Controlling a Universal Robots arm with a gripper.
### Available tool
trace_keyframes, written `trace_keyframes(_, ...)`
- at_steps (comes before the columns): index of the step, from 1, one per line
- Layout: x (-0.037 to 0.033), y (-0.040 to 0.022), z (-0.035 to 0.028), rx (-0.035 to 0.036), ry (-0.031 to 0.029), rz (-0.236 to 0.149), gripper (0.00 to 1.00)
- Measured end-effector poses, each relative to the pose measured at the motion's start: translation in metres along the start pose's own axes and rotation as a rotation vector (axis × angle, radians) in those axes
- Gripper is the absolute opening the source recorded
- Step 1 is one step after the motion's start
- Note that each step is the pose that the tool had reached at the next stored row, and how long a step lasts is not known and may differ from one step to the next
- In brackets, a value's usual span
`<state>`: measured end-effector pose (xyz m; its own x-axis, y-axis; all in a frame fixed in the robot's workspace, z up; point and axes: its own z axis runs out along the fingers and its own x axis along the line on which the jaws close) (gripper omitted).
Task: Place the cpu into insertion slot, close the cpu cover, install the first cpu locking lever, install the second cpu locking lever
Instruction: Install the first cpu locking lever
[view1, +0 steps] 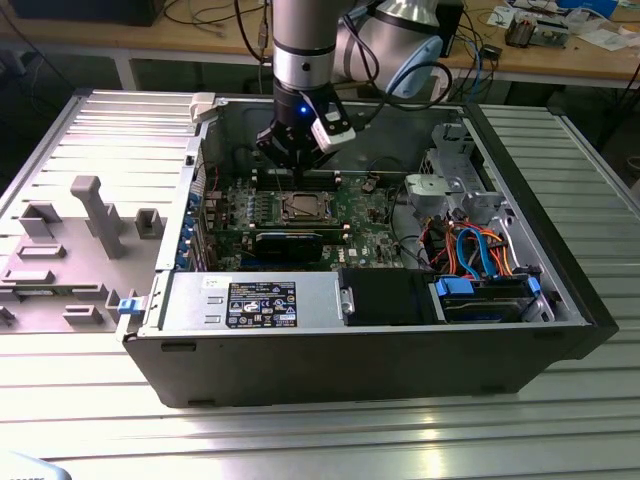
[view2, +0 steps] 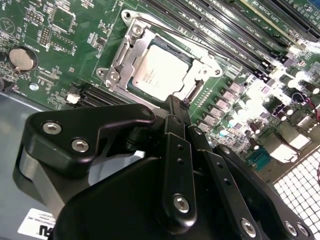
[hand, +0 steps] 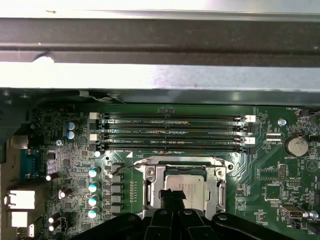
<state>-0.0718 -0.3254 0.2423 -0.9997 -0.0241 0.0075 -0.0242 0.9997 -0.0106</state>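
A ribbed grey metal table (view1: 330, 430) carries an opened desktop computer case (view1: 560, 300), lying on its side, with cluttered wooden workbenches seen behind it. To the exterior view's left of the case, a grey fixture plate (view1: 60, 250) with upright blocks is laid on the table. Inside the case, a green motherboard (view1: 355, 215) is mounted at the far middle, with a silvery power supply (view1: 270, 300) at the near side and a drive cage with blue and orange cables (view1: 475, 250) at the exterior view's right.

The gripper (view1: 292, 160) is held above the motherboard, just beyond the insertion slot (view1: 303, 208). In the first wrist view, the fingertips (hand: 172, 196) are seen pressed together over the near edge of the cpu (hand: 186, 186); nothing is pinched between them.

The cpu (view2: 157, 75) is seated in the insertion slot (view2: 131, 87), its silvery top exposed. The cpu cover (view2: 127, 47) is laid down around it as a metal frame, and a thin locking lever (view2: 165, 31) is seen running along one side of the frame. Four long memory slots (hand: 172, 132) are located just beside the socket.
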Motion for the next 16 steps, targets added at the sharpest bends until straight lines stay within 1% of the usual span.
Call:
trace_keyframes(11, 0.0081, 0.0002, -0.0023, 0.0008, -0.0011, 0.000, 0.11)
trace_keyframes(16, 0.0110, 0.0003, -0.0025, 0.0025, -0.0011, 0.000, 0.11)
